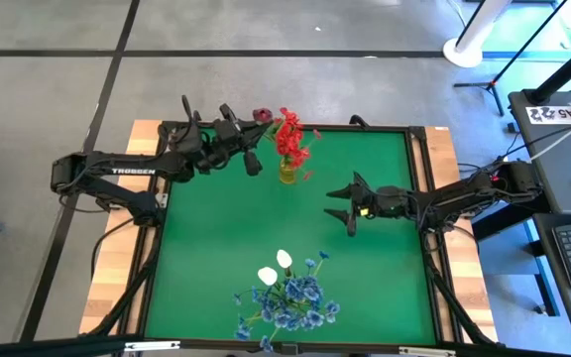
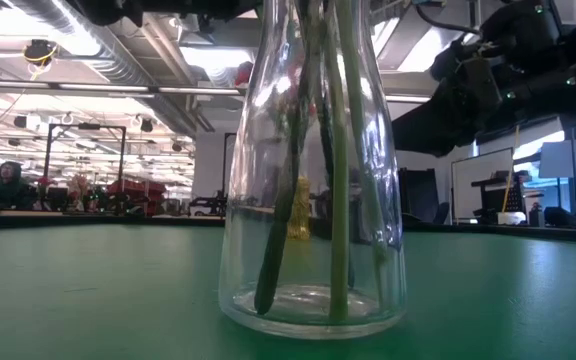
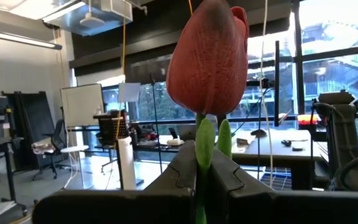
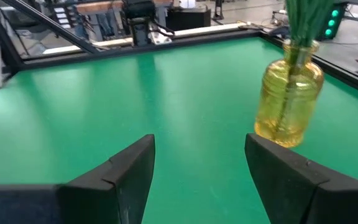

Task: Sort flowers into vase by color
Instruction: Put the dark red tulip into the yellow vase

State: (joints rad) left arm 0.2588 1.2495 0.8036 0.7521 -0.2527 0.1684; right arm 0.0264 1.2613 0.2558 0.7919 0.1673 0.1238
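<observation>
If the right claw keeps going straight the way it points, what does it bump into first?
Probably nothing on the table. The open right gripper points across the green table toward its left side, and the yellow vase stands off to one side of that line, not between the fingers. Depth is hard to judge, though.

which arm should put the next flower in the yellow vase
Left. Its end effector already grips a dark red tulip near the yellow vase; the right end effector is open and empty.
</observation>
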